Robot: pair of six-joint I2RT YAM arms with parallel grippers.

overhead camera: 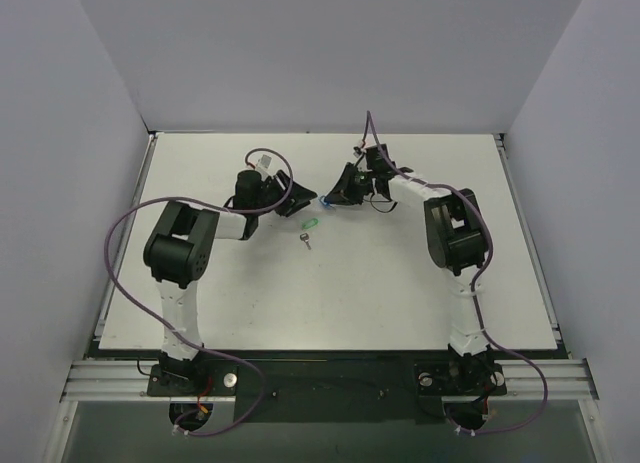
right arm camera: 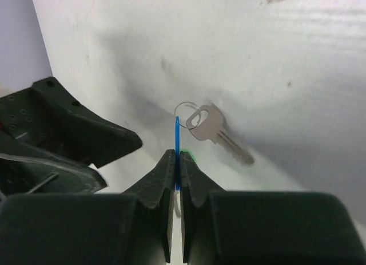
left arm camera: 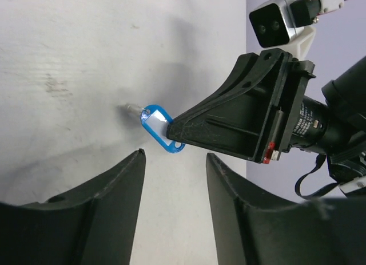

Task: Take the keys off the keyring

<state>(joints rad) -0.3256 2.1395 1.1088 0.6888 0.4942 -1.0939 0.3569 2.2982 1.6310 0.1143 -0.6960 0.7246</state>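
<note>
The blue key tag [left arm camera: 157, 126] was clamped edge-on between the fingertips of the right pincer [right arm camera: 176, 157]. The jaws of this pincer were closed flat against both faces of the tag, with no gap beyond the thickness of the plastic. The thin metal ring [right arm camera: 184, 113] projected from the tag just past the fingertips. One silver key [right arm camera: 210, 125] was threaded on the ring, directly ahead of the right pincer and slightly to one side. Whether the key tip touched the table [overhead camera: 420, 283] could not be determined. The left pincer [left arm camera: 174, 157] faced the right pincer nearly tip to tip, with the blue tag just ahead of its fingers [left arm camera: 127, 182]. Its jaws stood moderately apart, with nothing between them and nothing in contact with them. A green tag [overhead camera: 311, 224] lay on the table, clear of both pincers and on the side toward the arm bases. A second silver key [overhead camera: 306, 240] lay just beside it. Count: two pincers, one blue tag, one green tag, and two keys, one at each tag.
</note>
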